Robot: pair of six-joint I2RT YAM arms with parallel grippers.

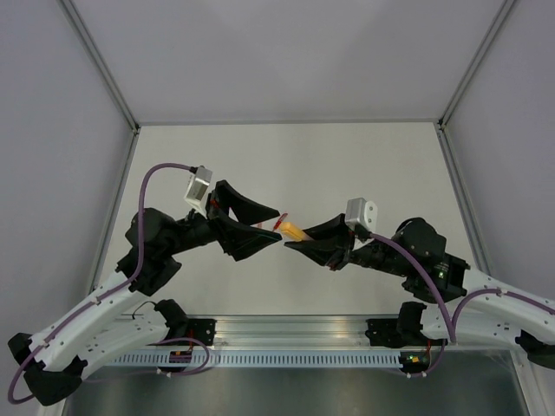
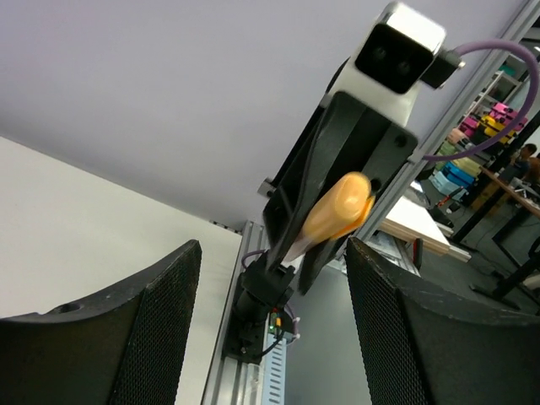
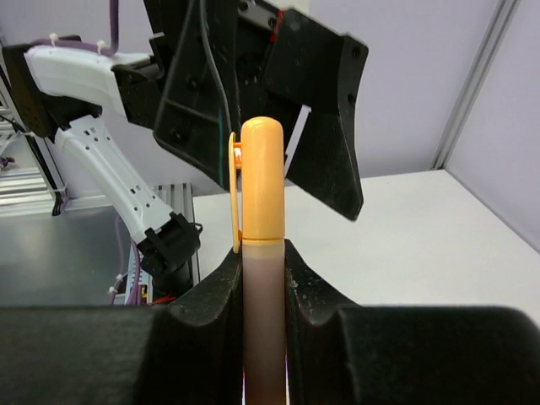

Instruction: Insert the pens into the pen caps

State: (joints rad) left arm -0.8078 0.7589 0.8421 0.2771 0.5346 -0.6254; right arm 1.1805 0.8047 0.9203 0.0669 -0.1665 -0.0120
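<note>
The left claw (image 1: pixel 276 226) stood wide, its two fingers well apart with nothing between them. In the top view it hung above the middle of the table (image 1: pixel 364 165), at about 9 o'clock from the pen, with its tips just beside the capped end. From its own camera, the orange tip showed in the gap beyond the fingers and touched neither of them.

The cap (image 3: pixel 261 181), orange with a side clip, sat on the end of the pen (image 3: pixel 263 321). Its lower edge met the pale pink barrel in a clean line with no gap showing, so it looked pushed fully home.

The right claw (image 1: pixel 297 237) was closed narrow on the pen barrel just below the cap. It held the pen off the table and pointed it toward 10 o'clock at the left claw.

By this reading, one pen was done: the cap was on and the left claw was free of it. What was left for this pen was to set it down. A red pen or cap could be made out beside the left claw's tips in the top view, but I could not tell how many were left.
</note>
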